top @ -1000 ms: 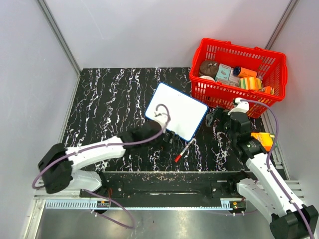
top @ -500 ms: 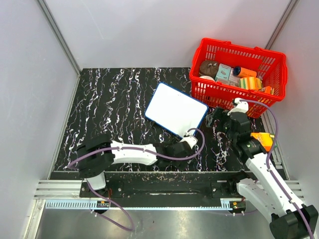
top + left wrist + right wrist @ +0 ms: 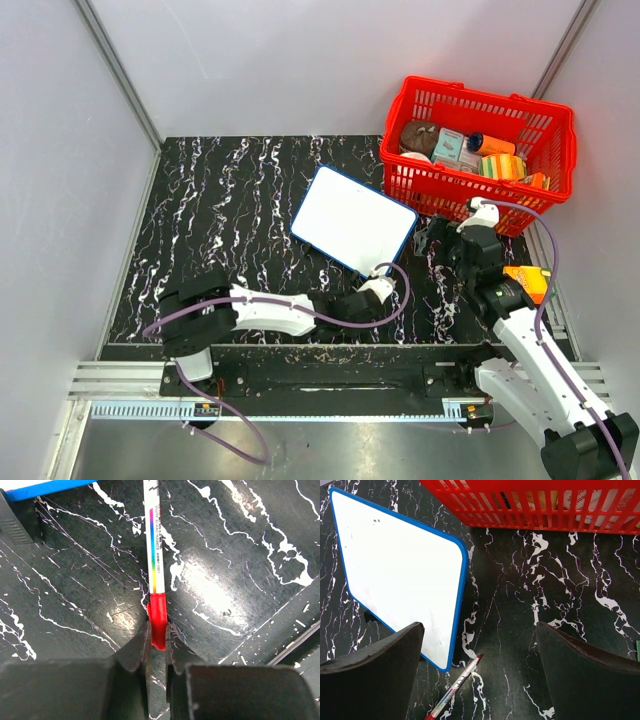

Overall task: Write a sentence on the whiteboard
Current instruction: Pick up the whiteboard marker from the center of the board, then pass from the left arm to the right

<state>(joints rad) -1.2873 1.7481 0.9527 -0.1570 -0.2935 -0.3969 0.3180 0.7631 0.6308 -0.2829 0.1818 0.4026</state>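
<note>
The whiteboard (image 3: 355, 222), white with a thin blue frame, lies flat and skewed on the black marbled table; its face (image 3: 395, 570) is bare, and the sentence is not in view. A thin white marker (image 3: 154, 570) with a rainbow stripe lies on the table just off the board's near corner, tip pointing away from me (image 3: 455, 687). My left gripper (image 3: 157, 630) is down at the table (image 3: 362, 302), shut on the marker's red rear end. My right gripper (image 3: 480, 630) hovers open beside the basket (image 3: 440, 240), with nothing between its fingers.
A red plastic basket (image 3: 545, 165) holding several packaged goods stands at the back right, close to the board's far corner (image 3: 545, 505). An orange packet (image 3: 527, 280) lies beside my right arm. Grey walls close in the table on three sides.
My left arm swung from the board's near-left edge over to the marker, lowered, and its jaws went from open to shut on the red end. The right arm stayed still.
</note>
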